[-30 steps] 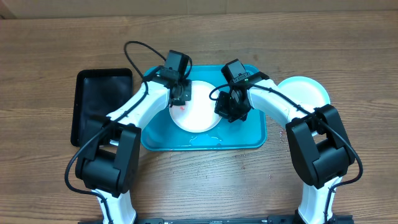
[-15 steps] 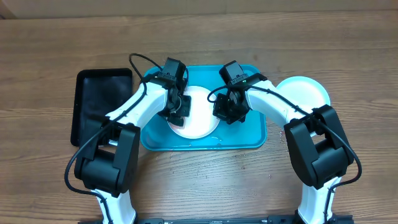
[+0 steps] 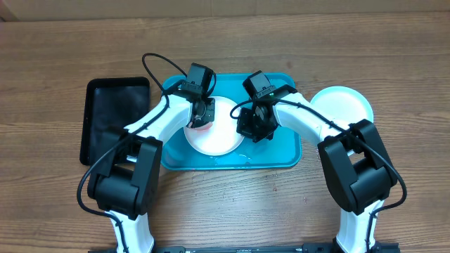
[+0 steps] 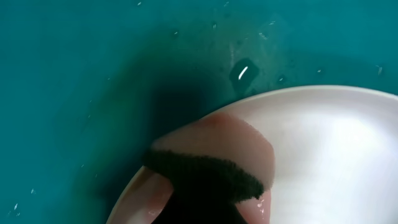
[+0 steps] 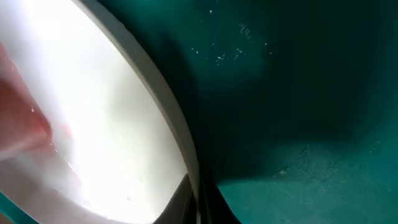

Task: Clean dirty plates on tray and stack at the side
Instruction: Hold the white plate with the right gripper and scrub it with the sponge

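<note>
- Wiping step: left fingers (image 3: pixel 201 117) pinch a dark pad (image 4: pixel 205 180) on the white plate (image 3: pixel 219 139) in the tray (image 3: pixel 285 153).
- Right fingers (image 3: pixel 253 128) clamp its right rim.
- Next, probably: scrub the plate.

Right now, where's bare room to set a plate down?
Free: table in front of teal tray; wood strip behind it and the black tray. Crowded: teal tray, with white plate, left gripper and right gripper over it; pale plate beside it.

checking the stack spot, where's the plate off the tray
Overhead view: the pale plate lies on the table on the robot's right, just past the right edge of the teal tray.
</note>
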`<state>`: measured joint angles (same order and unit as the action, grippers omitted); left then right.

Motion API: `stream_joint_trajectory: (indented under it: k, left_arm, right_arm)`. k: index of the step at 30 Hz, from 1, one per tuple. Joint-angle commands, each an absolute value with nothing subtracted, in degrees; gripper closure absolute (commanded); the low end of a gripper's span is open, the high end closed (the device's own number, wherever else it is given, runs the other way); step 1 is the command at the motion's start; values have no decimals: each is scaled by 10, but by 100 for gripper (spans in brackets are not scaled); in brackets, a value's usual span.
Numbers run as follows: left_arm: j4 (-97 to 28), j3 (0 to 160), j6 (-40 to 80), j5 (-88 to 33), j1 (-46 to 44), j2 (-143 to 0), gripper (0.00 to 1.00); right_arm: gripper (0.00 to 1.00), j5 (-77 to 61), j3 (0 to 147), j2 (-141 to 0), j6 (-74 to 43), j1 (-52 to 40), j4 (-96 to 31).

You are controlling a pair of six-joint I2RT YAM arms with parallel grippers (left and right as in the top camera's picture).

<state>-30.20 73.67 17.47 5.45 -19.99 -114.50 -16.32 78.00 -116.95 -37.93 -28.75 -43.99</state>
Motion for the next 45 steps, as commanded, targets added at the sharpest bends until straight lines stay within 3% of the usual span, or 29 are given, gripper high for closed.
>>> stream_joint_trajectory:
  k: [1,4,10,12,16,24,28,33,36,40,42,45]
  left_arm:
    - [-369,728,215,89,-200,-1202,96]
    - [-434,728,196,8,-199,-1213,96]
    - [-516,749,-61,-324,-199,-1211,96]
    - [-525,761,-92,-370,-199,-1211,96]
    - [-489,792,-54,-328,-199,-1211,96]
    - [-460,856,218,137,-199,-1211,96]
    - [-482,858,249,229,-199,-1212,96]
    - [-547,858,222,121,-200,-1212,96]
    - [-570,858,67,-129,-200,-1212,96]
    - [-560,858,-70,-332,-200,-1212,96]
    - [-530,858,-49,-310,-199,-1212,96]
    - [-478,858,55,-168,-198,-1212,96]
  right_arm:
    - [96,-161,769,-1188,-375,-292,-440]
    - [96,-161,769,-1188,-375,-292,-437]
    - [96,-162,769,-1188,-375,-292,-434]
    - [96,-162,769,-1188,-375,-292,-434]
    - [96,-162,769,-1188,-375,-292,-434]
    - [96,-162,769,-1188,-375,-292,-434]
    - [96,-161,769,-1188,-375,-292,-434]
    - [96,-161,769,-1188,-375,-292,-434]
    - [96,-161,769,-1188,-375,-292,-434]
    - [96,-162,769,-1188,-375,-292,-434]
    - [96,-162,769,-1188,-375,-292,-434]
    - [96,-162,769,-1188,-375,-292,-434]
